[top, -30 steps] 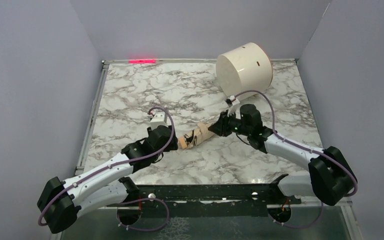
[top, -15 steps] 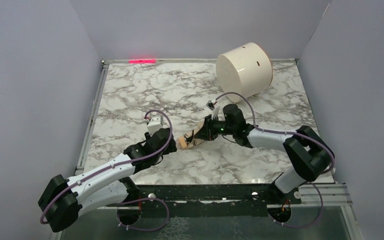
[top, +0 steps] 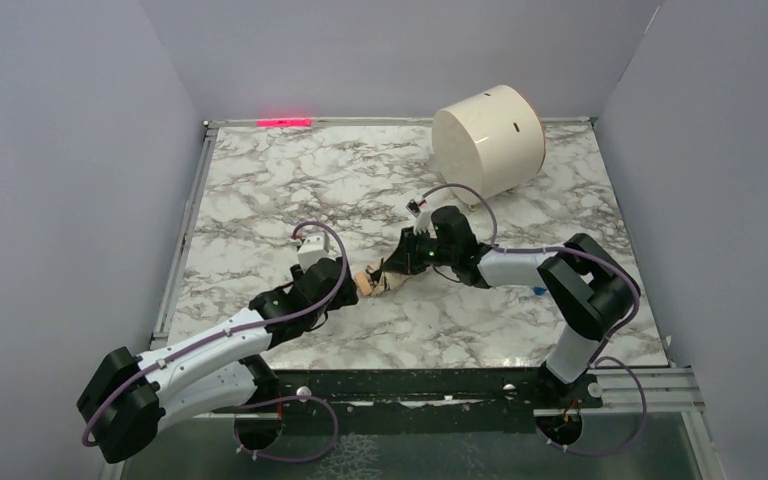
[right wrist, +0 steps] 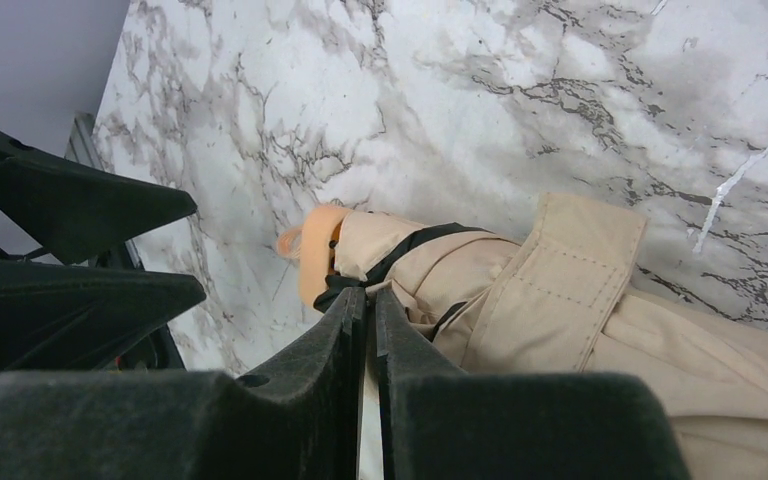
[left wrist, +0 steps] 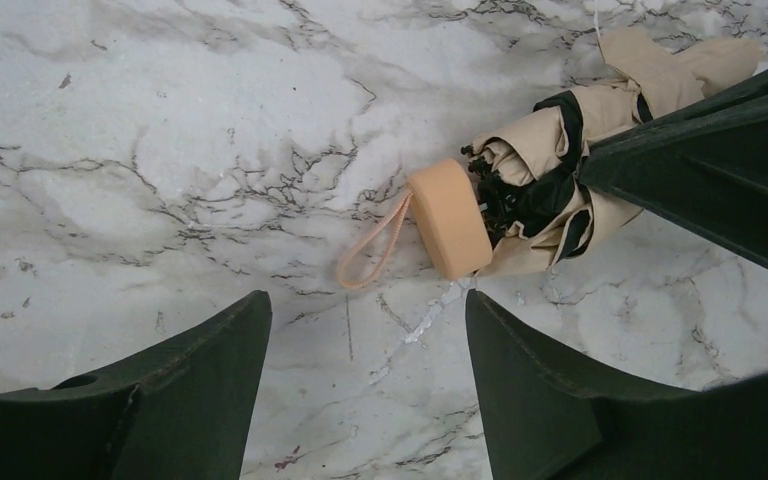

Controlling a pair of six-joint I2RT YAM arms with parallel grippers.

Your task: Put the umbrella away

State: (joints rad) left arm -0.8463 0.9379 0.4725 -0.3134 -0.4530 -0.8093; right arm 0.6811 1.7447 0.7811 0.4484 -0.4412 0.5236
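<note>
Folded umbrella (top: 385,276) lying near the middle of the table (top: 260,180), between two tools.
It is looking light and floppy, with loose fabric likely to slip, so the stiff peach handle knob (left wrist: 448,218) is offering the surer hold. The right tool (right wrist: 368,300) is pinching nearly closed on a fold of that fabric; the left tool (left wrist: 365,312) is hanging wide open just short of the knob, holding nothing.

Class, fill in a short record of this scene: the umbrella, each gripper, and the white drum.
umbrella: folded, lying on the marble table, peach handle toward the left gripper
left gripper: jaws open, empty, short of the handle
right gripper: jaws nearly together, apparently pinching the umbrella's fabric
white drum: far right of the table, untouched
</note>
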